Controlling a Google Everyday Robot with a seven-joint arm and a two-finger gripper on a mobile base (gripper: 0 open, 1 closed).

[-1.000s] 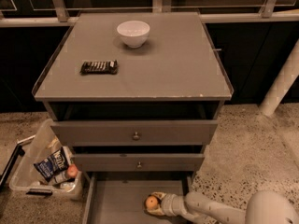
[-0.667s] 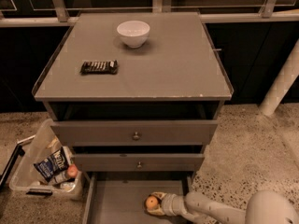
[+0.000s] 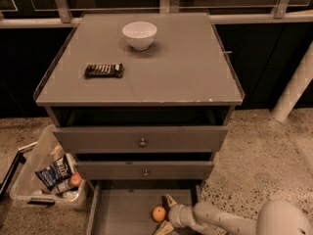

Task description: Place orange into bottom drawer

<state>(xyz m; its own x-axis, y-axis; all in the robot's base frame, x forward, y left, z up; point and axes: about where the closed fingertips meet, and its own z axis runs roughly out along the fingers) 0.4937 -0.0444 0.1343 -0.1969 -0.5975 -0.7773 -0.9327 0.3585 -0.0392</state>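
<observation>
Orange (image 3: 158,213) on bottom drawer (image 3: 122,210) floor; end effector (image 3: 165,214) at its 3 o'clock, fingers spread open either side.

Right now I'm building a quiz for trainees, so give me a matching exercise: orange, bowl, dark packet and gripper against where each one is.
Things:
1 orange
2 bowl
3 dark packet
4 gripper

Places:
A cabinet top, left part
B on the floor of the bottom drawer
C open, reaching into the drawer from the right, right beside the orange
D cabinet top, toward the back

Pairs: 1-B, 2-D, 3-A, 4-C
</observation>
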